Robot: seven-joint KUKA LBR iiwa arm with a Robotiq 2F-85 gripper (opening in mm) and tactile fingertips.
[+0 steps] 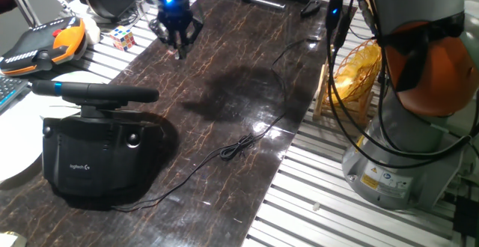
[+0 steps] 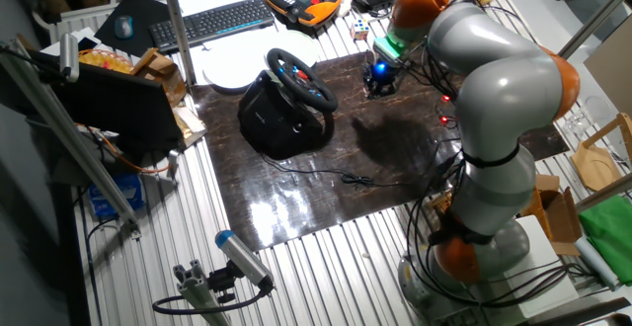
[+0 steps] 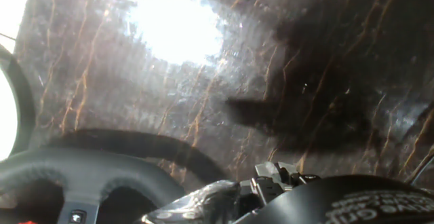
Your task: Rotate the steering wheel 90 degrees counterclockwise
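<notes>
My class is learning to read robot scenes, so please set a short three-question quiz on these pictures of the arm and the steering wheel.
1. True or false: the gripper is clamped on the steering wheel.
2. What does the steering wheel's base stand on? A) dark marbled mat B) white plate C) keyboard
3. Fill in: a thin black ____ trails from the base across the mat.

Key: 1 false, the gripper hangs over the mat well apart from the wheel; 2 A; 3 cable.
</notes>
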